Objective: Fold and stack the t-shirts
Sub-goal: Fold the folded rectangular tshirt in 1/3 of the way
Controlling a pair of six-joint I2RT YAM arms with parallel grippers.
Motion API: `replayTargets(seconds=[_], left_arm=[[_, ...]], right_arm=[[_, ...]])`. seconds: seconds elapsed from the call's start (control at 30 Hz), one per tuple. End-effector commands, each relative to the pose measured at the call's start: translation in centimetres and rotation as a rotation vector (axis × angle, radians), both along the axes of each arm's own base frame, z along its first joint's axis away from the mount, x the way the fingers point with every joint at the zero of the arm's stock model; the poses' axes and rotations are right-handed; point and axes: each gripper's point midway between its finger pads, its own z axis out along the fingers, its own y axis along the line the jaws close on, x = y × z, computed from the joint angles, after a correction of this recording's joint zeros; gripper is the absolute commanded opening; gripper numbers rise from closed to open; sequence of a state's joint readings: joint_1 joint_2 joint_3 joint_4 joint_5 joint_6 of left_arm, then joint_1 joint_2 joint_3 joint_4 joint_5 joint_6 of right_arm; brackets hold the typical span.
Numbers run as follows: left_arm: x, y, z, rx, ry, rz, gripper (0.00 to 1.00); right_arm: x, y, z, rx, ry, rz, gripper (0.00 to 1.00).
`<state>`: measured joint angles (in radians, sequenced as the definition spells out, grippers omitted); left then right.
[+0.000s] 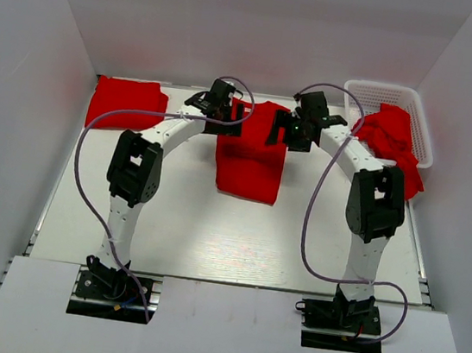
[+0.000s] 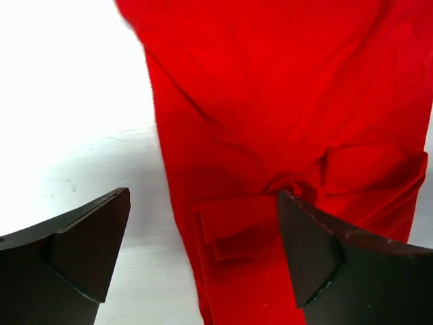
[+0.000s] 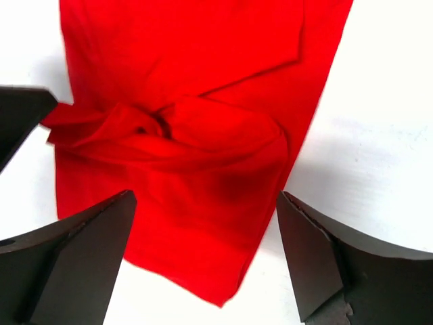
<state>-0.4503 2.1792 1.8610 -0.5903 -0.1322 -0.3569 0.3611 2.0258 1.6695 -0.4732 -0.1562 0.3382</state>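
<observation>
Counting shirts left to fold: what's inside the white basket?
A crumpled heap of red t-shirts fills the basket and spills over its near rim. The heap hides how many there are, and the basket's floor.

Table (image 1: 211, 234): white, flat, with white walls on three sides.
Far left corner: one folded t-shirt (image 1: 125, 103), red, lying as a neat block.
Far middle: one long t-shirt (image 1: 250, 165), red, laid flat as a strip running toward the near edge, with its middle bunched and creased.
Far right corner: one basket (image 1: 386, 94), white lattice, holding a heap of t-shirts (image 1: 391, 132), red, which spills over its near rim.
</observation>
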Motion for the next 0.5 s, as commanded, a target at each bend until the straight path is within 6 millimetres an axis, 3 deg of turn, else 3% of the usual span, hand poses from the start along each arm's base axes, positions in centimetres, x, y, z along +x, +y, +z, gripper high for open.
replayTargets(seconds=[0.0, 0.03, 0.07, 0.13, 0.17, 0.23, 0.27, 0.3, 0.33, 0.37, 0.4, 0.43, 0.47], left_arm=[[-0.6, 1.4, 3.9, 0.012, -0.036, 0.027, 0.99], [-1.1, 1.6, 5.3, 0.006, -0.050, 0.027, 0.99], [-1.5, 1.8, 5.9, 0.002, -0.057, 0.028, 0.99], [-2.9, 2.3, 5.9, 0.005, -0.035, 0.021, 0.99], [-3.8, 2.7, 7.3, -0.009, -0.047, 0.030, 0.99], [-6.0, 3.4, 6.2, -0.011, 0.004, 0.044, 0.99], [-7.2, 3.7, 8.0, -0.041, -0.018, 0.043, 0.99], [-9.2, 4.5, 6.3, -0.042, 0.034, 0.072, 0.99], [-10.4, 5.0, 6.1, -0.046, 0.046, 0.083, 0.99], [-12.7, 6.0, 3.9, -0.028, 0.098, 0.096, 0.99], [-14.0, 6.3, 5.5, -0.077, 0.063, 0.107, 0.99], [-15.0, 6.8, 5.3, -0.078, 0.061, 0.107, 0.99], [-17.3, 7.7, 3.2, -0.059, 0.112, 0.105, 0.99]], right_arm=[[-1.3, -0.2, 4.0, 0.011, -0.063, 0.050, 0.90], [-2.2, -0.1, 3.4, 0.015, -0.043, 0.066, 0.90], [-3.5, 0.0, 4.1, 0.037, -0.042, 0.088, 0.90], [-5.1, 0.8, 3.2, 0.068, -0.020, 0.132, 0.90], [-6.4, 1.1, 3.8, 0.093, -0.023, 0.159, 0.90], [-8.0, 2.0, 3.1, 0.101, -0.018, 0.201, 0.90], [-8.4, 2.3, 2.9, 0.103, -0.020, 0.225, 0.90], [-9.1, 3.3, 2.6, 0.133, -0.008, 0.282, 0.90], [-9.7, 4.3, 2.4, 0.143, 0.001, 0.315, 0.90], [-10.2, 5.4, 2.7, 0.155, -0.002, 0.364, 0.90], [-10.4, 5.9, 1.4, 0.151, 0.027, 0.379, 0.90], [-10.6, 6.9, 1.7, 0.156, 0.014, 0.406, 0.90], [-10.5, 7.9, 2.2, 0.157, -0.007, 0.430, 0.90]])
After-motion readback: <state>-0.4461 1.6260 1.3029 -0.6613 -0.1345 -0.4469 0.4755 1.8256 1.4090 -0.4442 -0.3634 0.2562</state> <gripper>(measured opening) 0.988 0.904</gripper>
